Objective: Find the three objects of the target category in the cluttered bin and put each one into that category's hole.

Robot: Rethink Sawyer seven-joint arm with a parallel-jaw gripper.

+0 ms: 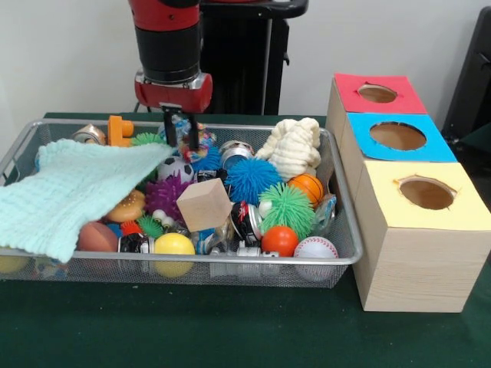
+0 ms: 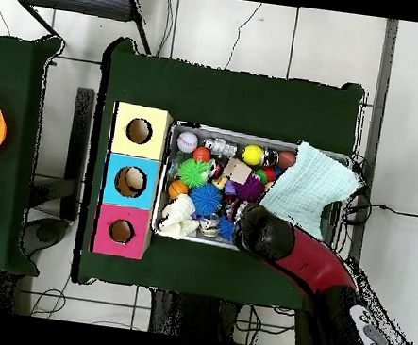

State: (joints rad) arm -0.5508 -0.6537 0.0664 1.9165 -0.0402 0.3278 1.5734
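Observation:
The wire mesh bin point(image 1: 192, 259) is full of toys. My gripper point(image 1: 180, 130) hangs low over the bin's far edge, left of centre. Its two fingers point(image 1: 167, 126) stand apart, one on each side of a bunched white cloth with multicoloured dots point(image 1: 182, 121). I see no other dotted cloth; any others are hidden under the clutter. The round hole point(image 1: 426, 193) in the yellow-topped box is at the right, nearest the camera. In the overhead view the arm point(image 2: 266, 235) covers the gripper, the bin point(image 2: 255, 137) lies in the middle, and the yellow hole point(image 2: 139, 131) is at its left.
A mint green waffle cloth point(image 1: 77, 192) drapes over the bin's left side. A wooden cube point(image 1: 204, 204), spiky balls, sports balls and a cream knitted toy point(image 1: 293, 147) fill the bin. The blue-topped hole point(image 1: 397, 136) and red-topped hole point(image 1: 377, 93) lie behind the yellow one.

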